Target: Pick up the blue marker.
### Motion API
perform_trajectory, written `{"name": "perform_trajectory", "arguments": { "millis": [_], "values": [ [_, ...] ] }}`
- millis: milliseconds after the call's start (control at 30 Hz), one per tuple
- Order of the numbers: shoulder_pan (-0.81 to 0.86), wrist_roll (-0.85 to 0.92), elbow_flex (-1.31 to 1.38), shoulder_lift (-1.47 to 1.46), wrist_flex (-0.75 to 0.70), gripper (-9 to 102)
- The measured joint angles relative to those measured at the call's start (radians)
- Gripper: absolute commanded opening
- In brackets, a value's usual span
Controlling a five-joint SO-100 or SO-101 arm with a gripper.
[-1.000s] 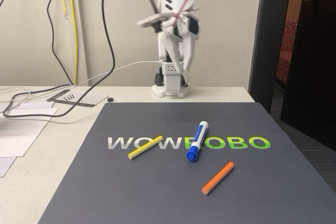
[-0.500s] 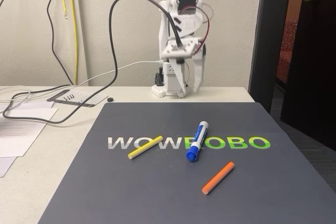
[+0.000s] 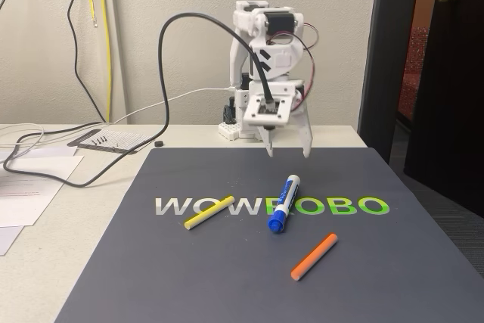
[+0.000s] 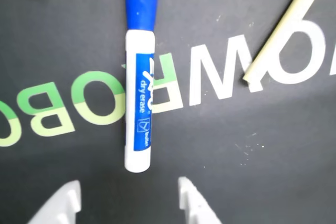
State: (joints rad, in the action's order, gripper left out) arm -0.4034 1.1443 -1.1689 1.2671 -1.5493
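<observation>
Jaws stood parted, empty, above the mat [image 3: 227,277] just behind the blue marker [image 3: 283,203]; yellow stick [image 3: 209,212] and orange stick [image 3: 314,256] lay apart, the marker between.

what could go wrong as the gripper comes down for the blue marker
The open gripper hangs short of the blue marker, whose white end lies between the fingertips in the wrist view. Closing there could catch only the tip, so the round barrel may roll or squirt away.

The marker lies at a slant on the mat in the fixed view; jaws not squared to it could spin it toward the orange stick.
</observation>
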Motion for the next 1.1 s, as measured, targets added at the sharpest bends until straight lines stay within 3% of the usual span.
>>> {"name": "perform_trajectory", "arguments": {
  "millis": [100,233,333,400,1100],
  "values": [
    [0.0,0.0,0.095,-0.052,-0.057,27],
    [0.0,0.0,0.492,-0.351,-0.311,28],
    [0.002,0.0,0.828,-0.526,-0.328,32],
    [0.008,0.0,0.894,-0.546,-0.328,34],
    [0.107,0.132,0.945,-0.696,-0.328,39]
  ]
}}
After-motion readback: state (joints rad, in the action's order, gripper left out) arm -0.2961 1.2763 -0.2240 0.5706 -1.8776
